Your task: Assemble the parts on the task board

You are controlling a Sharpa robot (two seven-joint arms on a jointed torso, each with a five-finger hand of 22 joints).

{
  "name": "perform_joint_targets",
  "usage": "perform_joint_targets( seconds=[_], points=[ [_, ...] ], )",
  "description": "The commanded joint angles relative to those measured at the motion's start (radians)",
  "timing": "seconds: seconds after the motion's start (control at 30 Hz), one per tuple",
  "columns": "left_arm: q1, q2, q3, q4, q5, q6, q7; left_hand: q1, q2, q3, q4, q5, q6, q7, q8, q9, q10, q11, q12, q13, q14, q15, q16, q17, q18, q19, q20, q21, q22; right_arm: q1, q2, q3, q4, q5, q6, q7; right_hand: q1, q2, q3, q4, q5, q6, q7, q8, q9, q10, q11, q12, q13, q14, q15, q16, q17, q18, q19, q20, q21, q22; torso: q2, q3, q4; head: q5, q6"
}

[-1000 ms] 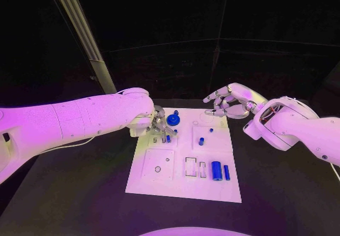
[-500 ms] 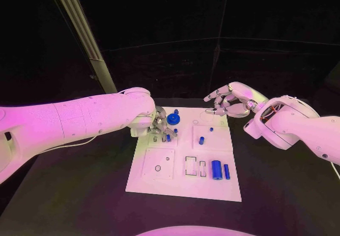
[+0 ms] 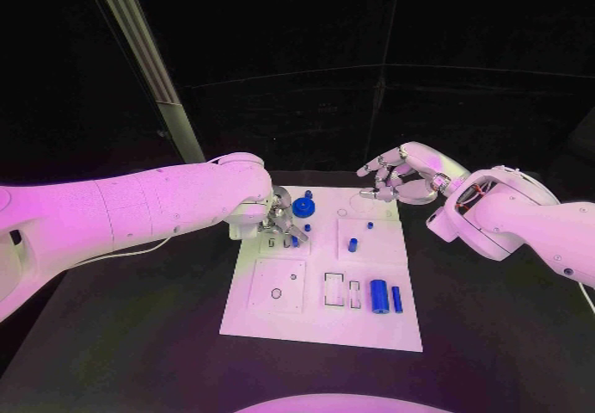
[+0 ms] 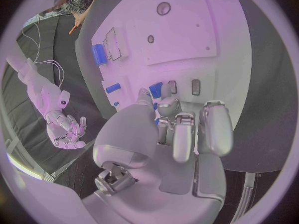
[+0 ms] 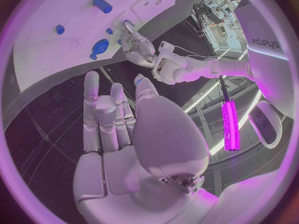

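Observation:
The white task board (image 3: 281,320) lies in the middle of the table. My left hand (image 3: 283,218) hovers low over its far left part, fingers curled; thumb and a fingertip pinch a small blue part (image 4: 156,90) beside narrow slots. A round blue part (image 3: 303,208) stands just behind the hand. A blue peg (image 3: 352,246) and a smaller one (image 3: 370,226) stand on the right half, and two blue cylinders (image 3: 378,298) lie near the front. My right hand (image 3: 399,175) hangs above the board's far right corner, fingers loosely bent, holding nothing.
Rectangular slots (image 3: 334,291) and a round hole (image 3: 275,294) mark the board's near half. A slanted pale post (image 3: 155,77) rises behind my left arm. Dark table surrounds the board on all sides.
My right hand has stayed in place above the board's far corner. My left hand stays over the far left slots, barely shifted.

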Motion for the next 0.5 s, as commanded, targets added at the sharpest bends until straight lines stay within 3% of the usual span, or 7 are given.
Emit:
perform_joint_targets(
  seconds=[0.03, 0.27, 0.5],
  points=[
    [0.001, 0.001, 0.000, 0.003, 0.004, -0.010, 0.006, 0.026, 0.009, 0.024, -0.011, -0.004, -0.013, -0.002, 0.005, 0.006, 0.005, 0.000, 0.004, 0.001, 0.104, -0.009, 0.003, 0.263, -0.012, 0.006, -0.004, 0.004, 0.002, 0.002, 0.002, 0.001, 0.000, 0.003, -0.001, 0.002, 0.002, 0.005, -0.003, 0.005, 0.003, -0.008, -0.002, 0.007, 0.001, -0.007, 0.002, 0.006, -0.002, -0.004, 0.000, -0.004, -0.002, 0.005, 0.004, 0.000, -0.005, -0.001, 0.000, -0.0001, -0.0001, -0.001, -0.001],
    [0.001, -0.001, 0.000, 0.012, 0.005, -0.035, 0.027, 0.148, 0.053, 0.150, -0.076, -0.003, -0.039, -0.013, 0.004, 0.018, 0.001, -0.012, -0.005, 0.002, 0.104, -0.019, 0.003, 0.263, -0.012, 0.006, -0.013, 0.009, 0.011, 0.002, 0.004, 0.001, -0.004, 0.003, 0.006, -0.004, 0.008, 0.006, -0.004, 0.007, 0.011, -0.009, -0.002, 0.009, 0.001, -0.009, 0.001, 0.008, -0.007, -0.004, 0.000, -0.006, -0.003, 0.005, 0.005, 0.000, -0.007, -0.003, 0.000, -0.0003, -0.0002, -0.001, -0.003],
    [0.001, -0.012, 0.000, 0.022, 0.033, -0.063, 0.056, 0.212, 0.024, 0.333, -0.121, 0.004, -0.054, -0.013, 0.004, 0.033, -0.002, -0.014, -0.023, 0.000, 0.104, -0.022, 0.003, 0.263, -0.013, 0.005, -0.018, 0.013, 0.021, 0.002, 0.008, 0.001, -0.009, 0.003, 0.019, -0.014, 0.010, 0.006, -0.005, 0.009, 0.016, -0.010, -0.001, 0.010, 0.001, -0.012, 0.002, 0.009, -0.010, -0.008, 0.000, -0.012, -0.010, 0.005, 0.006, 0.000, -0.009, -0.004, 0.000, -0.0003, 0.0003, -0.001, -0.004]
  ],
)
